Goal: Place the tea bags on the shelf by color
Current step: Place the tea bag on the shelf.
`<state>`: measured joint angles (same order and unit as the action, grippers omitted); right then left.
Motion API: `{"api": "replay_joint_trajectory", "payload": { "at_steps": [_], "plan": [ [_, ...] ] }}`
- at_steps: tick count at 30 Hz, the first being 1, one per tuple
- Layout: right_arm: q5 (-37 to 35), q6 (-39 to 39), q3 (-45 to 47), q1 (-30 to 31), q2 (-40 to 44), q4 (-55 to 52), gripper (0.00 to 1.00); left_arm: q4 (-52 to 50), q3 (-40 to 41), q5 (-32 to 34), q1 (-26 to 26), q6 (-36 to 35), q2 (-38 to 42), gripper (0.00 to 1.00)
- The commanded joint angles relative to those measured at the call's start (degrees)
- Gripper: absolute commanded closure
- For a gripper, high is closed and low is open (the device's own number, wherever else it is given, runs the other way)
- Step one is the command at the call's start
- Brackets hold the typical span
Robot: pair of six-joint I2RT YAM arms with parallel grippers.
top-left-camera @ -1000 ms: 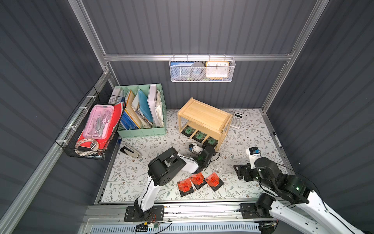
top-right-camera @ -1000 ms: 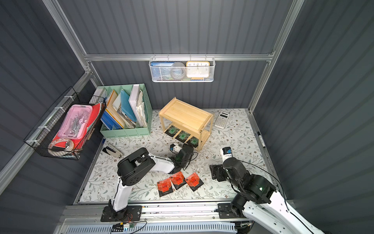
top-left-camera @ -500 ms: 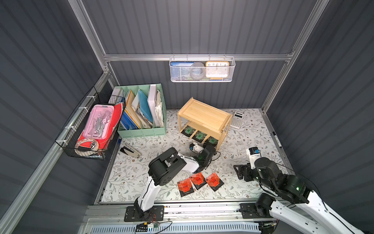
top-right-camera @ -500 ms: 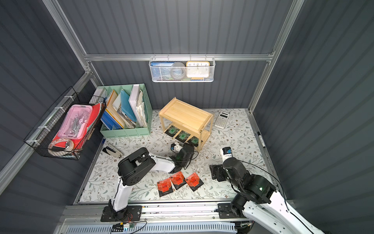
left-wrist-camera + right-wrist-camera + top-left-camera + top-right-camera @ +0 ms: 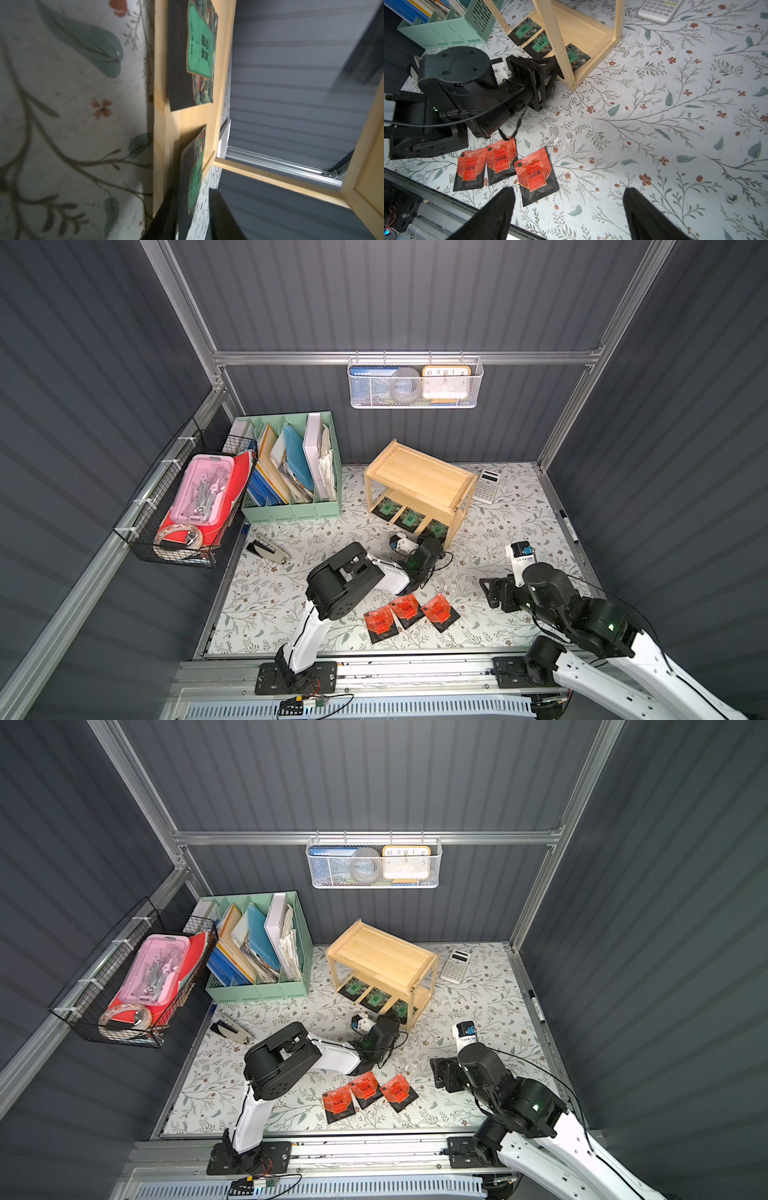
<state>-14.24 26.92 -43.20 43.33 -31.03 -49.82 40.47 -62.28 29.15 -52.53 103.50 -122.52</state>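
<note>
In both top views the shelf (image 5: pixel 419 477) stands askew at centre frame on the counter (image 5: pixel 519 531), with its top board bare. Three green tea bags (image 5: pixel 410 517) lie in a row along the front edge of its lower board. The left claw (image 5: pixel 193 199) sits at that board's right front corner, tight beside the corner post. Its jaws are apart around the end green bag, and the left wrist view shows a gap between the bag and one finger (image 5: pixel 224 218).

Three red tea bags (image 5: pixel 405 608) lie low at centre frame, edges touching or overlapping, near the counter's front rail. The right claw (image 5: pixel 569 189) hangs at lower right, spread wide and holding nothing. Bare counter runs from the red bags to the right rail. A calculator (image 5: pixel 487 486) lies just beside the shelf's far right corner.
</note>
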Motion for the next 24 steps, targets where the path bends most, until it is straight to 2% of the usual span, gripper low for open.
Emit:
{"api": "replay_joint_trajectory", "payload": {
  "at_steps": [1,12,24],
  "plan": [
    [-0.8,-0.6,-1.7,-0.1,0.5,-1.1,0.13,-2.5,-1.0,0.2,-0.1,-0.8,1.0,0.66],
    [-0.7,-0.4,-1.6,-0.1,0.9,-1.1,0.13,-9.4,-1.4,0.3,-0.1,-1.7,4.0,0.53],
    [-0.6,-0.3,-1.5,-0.2,1.1,-1.0,0.13,-26.0,-2.6,1.4,-0.2,-2.6,10.8,0.23]
  ]
}}
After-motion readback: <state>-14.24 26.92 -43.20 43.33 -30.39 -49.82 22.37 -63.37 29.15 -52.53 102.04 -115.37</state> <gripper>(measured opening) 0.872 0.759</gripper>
